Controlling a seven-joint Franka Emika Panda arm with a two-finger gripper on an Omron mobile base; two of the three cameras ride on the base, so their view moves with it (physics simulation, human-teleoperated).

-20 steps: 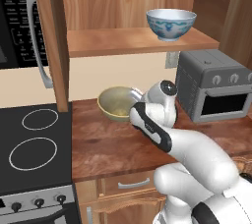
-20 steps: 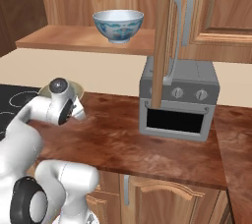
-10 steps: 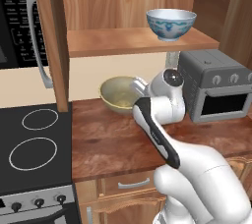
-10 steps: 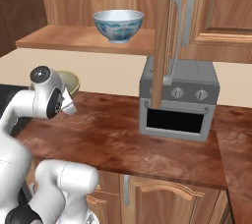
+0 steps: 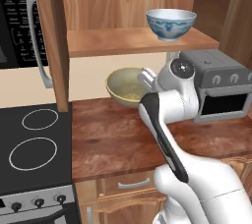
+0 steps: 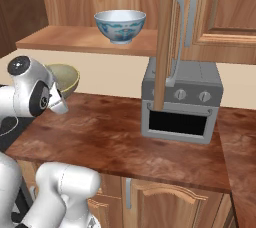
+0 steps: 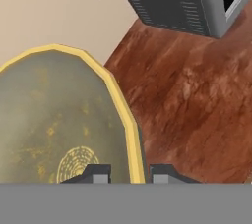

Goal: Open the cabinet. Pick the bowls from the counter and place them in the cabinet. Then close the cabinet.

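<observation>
olive-yellow bowl (image 5: 126, 86) sits tilted, mouth turned up and toward the robot, lifted off the desk (image 5: 118, 139) near the back wall, below the cabinet (image 5: 142, 41) shelf; round, so no long axis. in the hand view its rim (image 7: 129, 134) runs between the two finger tips, one inside the bowl, one outside. gripper (image 7: 129, 173) jaws narrowly parted and clamped on that rim, grasping the olive-yellow bowl. white and blue bowl (image 5: 171, 23) stands upright on the open cabinet's shelf, toward its right end, well apart from the held one. cabinet doors swung open, left door (image 5: 53, 41) edge-on beside the microwave (image 5: 19, 21). grey toaster oven (image 5: 216, 88) on the desk just right of the arm, under the shelf. black stovetop (image 5: 32, 144) left of the desk.
</observation>
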